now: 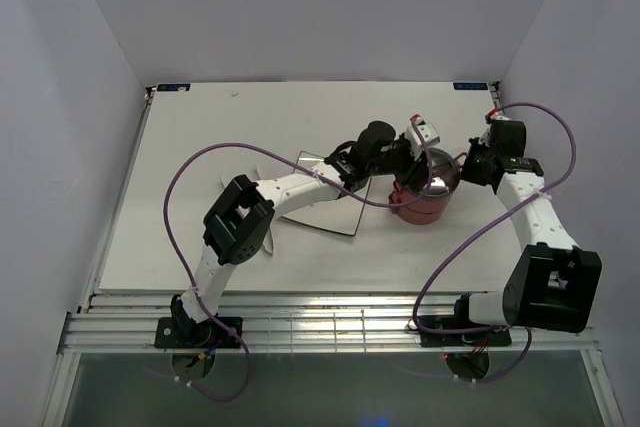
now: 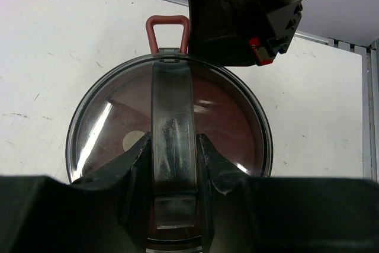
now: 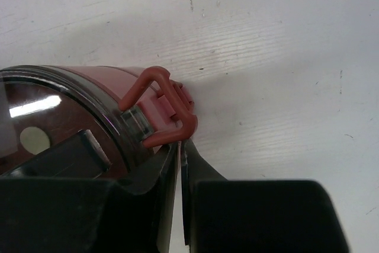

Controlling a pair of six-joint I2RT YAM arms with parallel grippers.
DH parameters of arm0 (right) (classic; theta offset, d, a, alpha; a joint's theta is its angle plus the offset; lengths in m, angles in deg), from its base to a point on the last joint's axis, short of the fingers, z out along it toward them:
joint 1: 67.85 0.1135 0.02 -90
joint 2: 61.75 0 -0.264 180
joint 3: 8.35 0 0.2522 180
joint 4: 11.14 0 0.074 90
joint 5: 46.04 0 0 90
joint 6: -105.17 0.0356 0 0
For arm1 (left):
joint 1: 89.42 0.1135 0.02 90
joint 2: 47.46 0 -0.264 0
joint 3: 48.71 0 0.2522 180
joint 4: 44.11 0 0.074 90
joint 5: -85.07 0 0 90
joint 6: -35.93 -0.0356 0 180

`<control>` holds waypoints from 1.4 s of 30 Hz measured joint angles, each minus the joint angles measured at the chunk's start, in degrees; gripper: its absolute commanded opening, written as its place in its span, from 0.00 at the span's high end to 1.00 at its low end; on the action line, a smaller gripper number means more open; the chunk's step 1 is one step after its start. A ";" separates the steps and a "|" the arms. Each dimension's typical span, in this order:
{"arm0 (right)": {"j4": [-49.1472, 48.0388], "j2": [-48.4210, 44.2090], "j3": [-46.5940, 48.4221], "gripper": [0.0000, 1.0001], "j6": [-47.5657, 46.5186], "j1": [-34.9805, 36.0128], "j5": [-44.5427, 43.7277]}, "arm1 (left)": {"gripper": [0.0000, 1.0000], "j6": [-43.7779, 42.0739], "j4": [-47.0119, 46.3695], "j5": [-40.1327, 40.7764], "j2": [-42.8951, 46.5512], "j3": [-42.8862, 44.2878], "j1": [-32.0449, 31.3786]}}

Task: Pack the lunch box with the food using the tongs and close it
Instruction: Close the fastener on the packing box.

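1. The lunch box (image 1: 425,202) is seen standing upright on the white table (image 1: 230,127), right of centre, with its bowls stacked so that the stack's axis is vertical.
2. It is capped by the top lid (image 2: 231,128). A flat handle bar (image 2: 173,105) is laid across the lid's full width, and in the left wrist view its long axis is pointed straight away from the camera, toward a dusty-red latch loop (image 2: 168,28) at the far rim.
3. The lid is round, smoky grey and translucent, with glossy streaks of reflected light. A dark red disc with a pale round spot is seen through it.
4. The latch (image 3: 163,105) is made of matte red plastic and bent into a squared loop. The bowl wall below it is of the same dusty red.
5. The left pincer (image 2: 173,152) is clamped on the handle bar, with one black finger (image 2: 137,167) pressed to each of its long sides.
6. The right pincer (image 3: 180,146) is brought together, tips meeting just beneath the latch's lower corner. Whether anything is pinched there cannot be told.
7. A square plate (image 1: 340,215) is lain just left of the lunch box, under the left arm.
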 measured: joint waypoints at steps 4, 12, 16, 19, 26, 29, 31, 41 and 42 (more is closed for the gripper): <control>0.31 -0.17 0.00 0.90 0.42 -0.11 0.00 | 0.78 -0.31 3.78 0.42 -0.94 2.97 0.00; -0.22 -7.43 2.86 0.90 1.53 -0.11 0.04 | 0.78 -0.33 5.31 0.26 -2.14 5.16 0.02; -2.78 -2.75 4.15 0.91 1.55 -0.68 -0.22 | 0.78 -0.24 5.31 0.13 -2.16 5.16 0.02; -2.91 2.16 3.91 0.92 1.70 -1.44 -0.13 | 0.78 -0.15 5.31 0.02 -2.16 5.16 0.02; -3.72 6.03 0.70 0.91 1.68 -1.99 -0.22 | 0.77 -0.09 5.31 -0.09 -2.16 5.14 0.37; -4.13 6.97 0.85 0.90 1.20 -2.16 -0.15 | 0.76 -0.09 5.35 -0.15 -2.16 5.14 0.39; -4.48 7.93 0.90 0.89 0.76 -2.34 -0.20 | 0.76 -0.07 5.40 -0.22 -2.16 5.14 0.42; -4.46 12.81 3.08 0.92 -0.50 -9.94 5.03 | 0.75 -0.15 7.48 -1.11 -3.08 7.17 0.83; -4.46 13.33 3.58 0.92 -0.57 -11.30 5.55 | 0.75 -0.15 7.48 -1.14 -3.08 7.17 0.85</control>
